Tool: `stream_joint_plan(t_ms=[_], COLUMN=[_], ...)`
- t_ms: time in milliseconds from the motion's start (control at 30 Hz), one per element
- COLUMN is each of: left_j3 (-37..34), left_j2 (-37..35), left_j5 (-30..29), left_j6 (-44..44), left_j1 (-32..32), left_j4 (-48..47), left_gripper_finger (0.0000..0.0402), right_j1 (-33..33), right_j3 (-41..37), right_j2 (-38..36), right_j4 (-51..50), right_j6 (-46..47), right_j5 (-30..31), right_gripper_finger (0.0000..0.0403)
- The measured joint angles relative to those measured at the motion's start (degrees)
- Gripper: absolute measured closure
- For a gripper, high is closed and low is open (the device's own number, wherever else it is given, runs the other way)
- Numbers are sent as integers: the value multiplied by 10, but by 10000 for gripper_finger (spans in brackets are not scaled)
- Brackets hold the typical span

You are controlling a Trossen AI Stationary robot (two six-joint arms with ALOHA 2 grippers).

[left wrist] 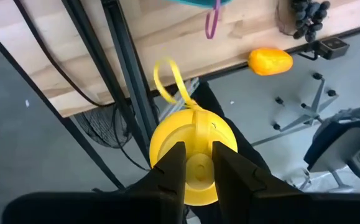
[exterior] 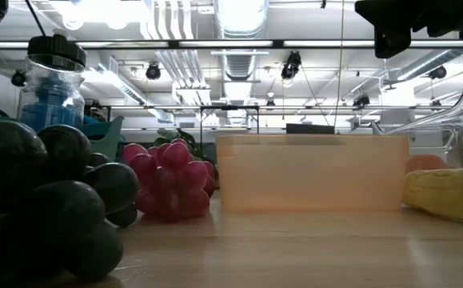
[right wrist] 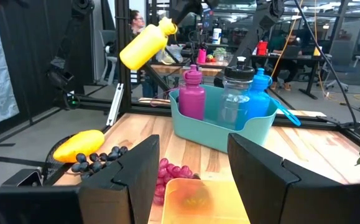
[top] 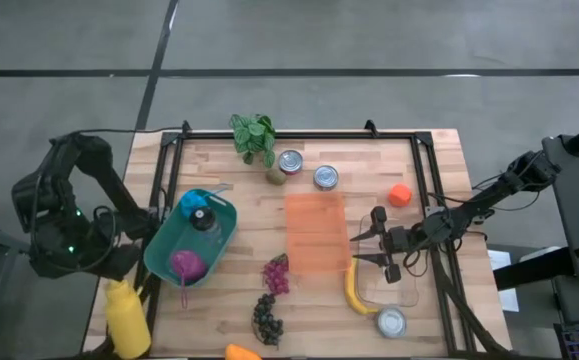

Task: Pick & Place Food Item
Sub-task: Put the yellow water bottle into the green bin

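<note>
Right gripper [top: 371, 240] fingers parted, empty; orange bin [top: 315, 232] just ahead, banana [top: 353, 290] beside: drop lower first. Left gripper [left wrist: 196, 167] clamps yellow bottle [left wrist: 195, 152].

Wooden table [top: 239, 160], banana [top: 353, 291], grapes [top: 277, 274], teal bin [top: 165, 262], apparently cans [top: 290, 161]

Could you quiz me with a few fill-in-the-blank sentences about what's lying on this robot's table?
1. The two grape bunches are dark purple and ____.
2. The water bottles stand in a ____ bin.
3. Two metal cans stand beside a potted ____.
4. The right gripper hangs open beside the orange container, just above the yellow ____.

Missing words: red; teal; plant; banana
</note>
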Motion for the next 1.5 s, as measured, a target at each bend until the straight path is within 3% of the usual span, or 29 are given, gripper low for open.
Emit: stream_joint_plan(t_ms=[967,1333,1500], left_j3=[-124,-37,33], left_j2=[-168,-76,-14], left_j5=[-88,-179,-250], left_j6=[6,47,130], left_j1=[3,3,8], left_j4=[-2,1,0], left_gripper_finger=[335,335,335], right_j1=[0,0,0], right_j3=[0,0,0], right_j2=[0,0,0], right_j4=[0,0,0], right_j6=[0,0,0], right_j5=[0,0,0], right_gripper_finger=[214,214,214])
